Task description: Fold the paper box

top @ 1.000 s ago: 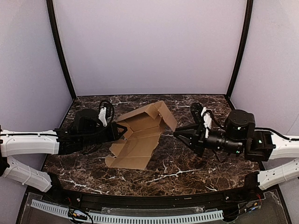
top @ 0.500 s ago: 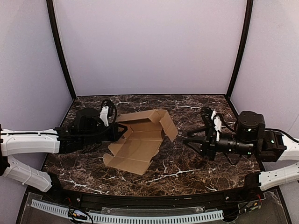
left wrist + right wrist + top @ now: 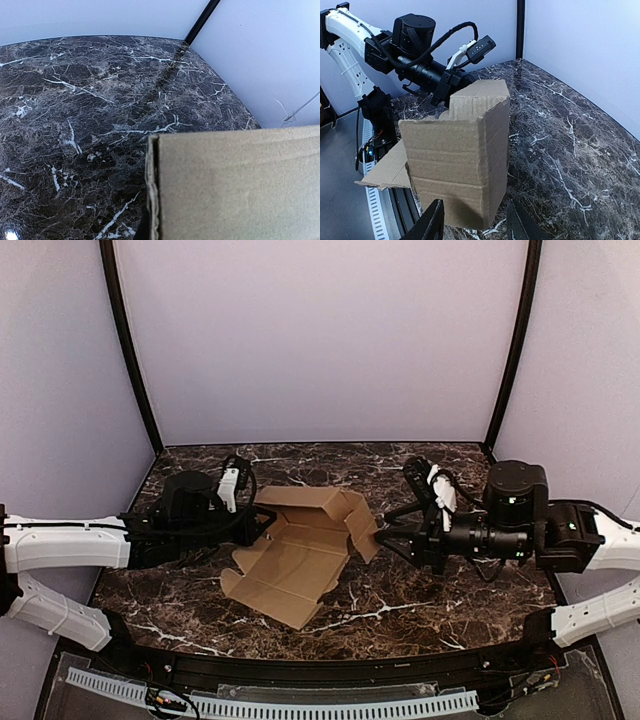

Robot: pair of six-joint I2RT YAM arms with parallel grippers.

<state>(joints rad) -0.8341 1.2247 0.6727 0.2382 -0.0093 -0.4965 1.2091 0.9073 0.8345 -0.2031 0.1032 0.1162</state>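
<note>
The paper box (image 3: 298, 552) is held up above the middle of the dark marbled surface (image 3: 430, 590), only partly folded. Its broad bottom panel hangs tilted and reaches toward the near left, while the far and right walls stand up at a tilt. The left gripper (image 3: 262, 524) comes in from the left, and its jaws are closed on the box's left wall. In the left wrist view the cardboard (image 3: 235, 185) fills the lower right, right up against the camera. The right gripper (image 3: 384, 530) is high over the surface just beside the raised right wall, with its jaws apart and nothing between them. The right wrist view shows that wall as an upright folded corner (image 3: 462, 160) just ahead of the parted jaws.
</note>
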